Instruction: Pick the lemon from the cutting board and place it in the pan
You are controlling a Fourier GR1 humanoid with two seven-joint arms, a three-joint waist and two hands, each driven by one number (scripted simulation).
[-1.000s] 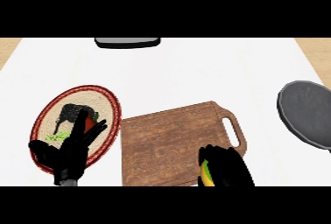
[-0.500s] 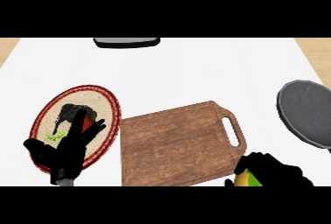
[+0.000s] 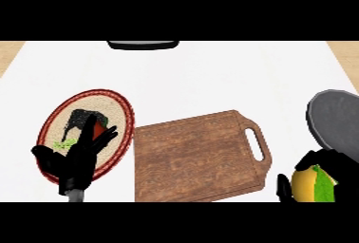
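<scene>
Spanning the view, the desk carries the board, plate and pan. Left hand rests open over the plate. Right hand, fingers curled round the lemon, holds it off the board, just beside the pan, presumably for placing.

A kitchen is being shown. A wooden cutting board with a handle is lying on a white table, a grey pan is sitting at the right edge, and a plate carrying food is resting at the left.
</scene>
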